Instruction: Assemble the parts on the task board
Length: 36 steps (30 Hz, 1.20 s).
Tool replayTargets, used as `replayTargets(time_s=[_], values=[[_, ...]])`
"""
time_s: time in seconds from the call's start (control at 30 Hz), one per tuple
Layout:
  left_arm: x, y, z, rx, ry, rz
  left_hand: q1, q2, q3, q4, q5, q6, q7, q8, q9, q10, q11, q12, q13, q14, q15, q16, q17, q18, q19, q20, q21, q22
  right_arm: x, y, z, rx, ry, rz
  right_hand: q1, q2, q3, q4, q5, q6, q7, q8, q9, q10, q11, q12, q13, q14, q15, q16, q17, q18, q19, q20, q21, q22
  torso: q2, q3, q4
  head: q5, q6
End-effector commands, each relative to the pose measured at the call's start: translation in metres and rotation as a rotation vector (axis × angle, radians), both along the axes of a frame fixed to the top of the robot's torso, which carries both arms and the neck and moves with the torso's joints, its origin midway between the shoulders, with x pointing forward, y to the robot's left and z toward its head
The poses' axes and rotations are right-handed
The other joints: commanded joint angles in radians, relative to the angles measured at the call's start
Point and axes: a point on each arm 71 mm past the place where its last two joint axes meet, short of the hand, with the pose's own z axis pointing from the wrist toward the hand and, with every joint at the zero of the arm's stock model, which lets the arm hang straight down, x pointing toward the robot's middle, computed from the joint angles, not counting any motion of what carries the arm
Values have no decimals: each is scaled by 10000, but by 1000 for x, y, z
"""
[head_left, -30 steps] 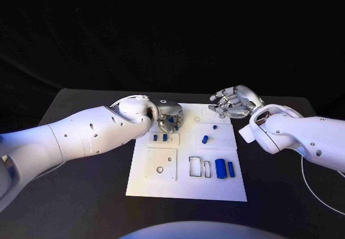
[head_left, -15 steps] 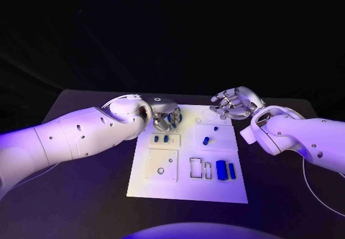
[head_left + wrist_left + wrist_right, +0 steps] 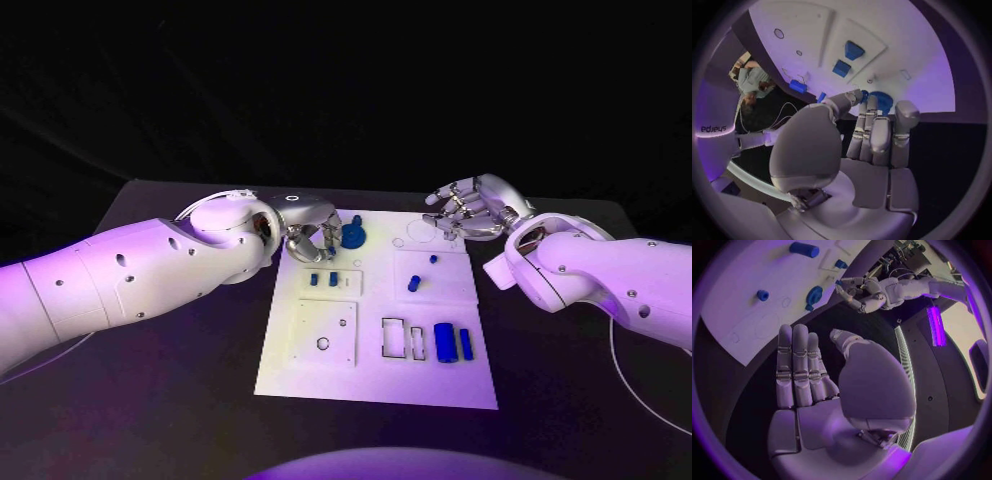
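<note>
The matte black table (image 3: pixel 173 400) carries the flat white rectangular task board (image 3: pixel 378 375) in the middle, with dark room beyond its far edge. Nearest the robot, well short of both hands, two long blue cylinder parts (image 3: pixel 453 343) lie side by side on the board, beside two narrow outlined slots (image 3: pixel 401 338) and a square white panel with holes (image 3: pixel 326 331). Closer to the hands, two small blue block parts (image 3: pixel 325 279) sit just beside the left hand (image 3: pixel 306 240), and a short blue peg part (image 3: pixel 414 283) stands on the neighbouring panel, between the two hands. The left hand hangs over the board's far left corner, fingers curled just beside a round blue disc-shaped part (image 3: pixel 352 238), not holding it; the wrist view shows the same disc (image 3: pixel 879 101) at its fingertips. The right hand (image 3: pixel 470 208) hovers beside the board's far right corner, fingers straight and apart, gripping nothing.
</note>
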Motion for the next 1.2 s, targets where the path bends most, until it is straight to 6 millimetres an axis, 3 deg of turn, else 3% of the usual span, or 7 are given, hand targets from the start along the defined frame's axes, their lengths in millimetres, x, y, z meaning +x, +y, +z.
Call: replayTargets(time_s=[0.03, 0.53, 1.2], values=[[0, 3, -1, -53, 242, 120, -104, 33, -7, -35, 51, 71, -26, -42, 10, 78, -24, -66, -12, 79, -7, 17, -16, -130, 30, 12, 24, 1061, -1, 1, 0, -56, -62, 187, -61, 60, -16, -58, 39, -43, 20, 63, 9, -34, 11, -28, -8, 41, 22, -64, 9, 39, 82, 1, -38, -9, 5, -4, 12, -3, -12], [1, 9, -5, 89, 468, 297, -106, 32, -12, -38, 41, 83, -32, -39, 13, 97, -29, -91, -15, 70, -11, 5, -48, -126, 22, 10, 8, 1056, -1, 2, -1, -56, -43, 200, -59, 59, -5, -71, 43, -47, 20, 63, 8, -38, 12, -30, -18, 44, 22, -81, 23, 39, 86, 1, -43, -16, 13, 19, -16, 69, -28], [5, -1, -13, 241, 738, 240, -107, 51, -19, -35, -11, 95, -39, -42, 18, 149, -39, -135, -15, 78, -20, 6, -34, -131, 32, 5, 34, 1061, -1, 4, -1, -37, -41, 253, -59, 59, -5, -71, 43, -47, 20, 63, 8, -38, 12, -30, -18, 44, 22, -81, 23, 39, 86, 1, -43, -16, 21, 12, -24, 66, -80]])
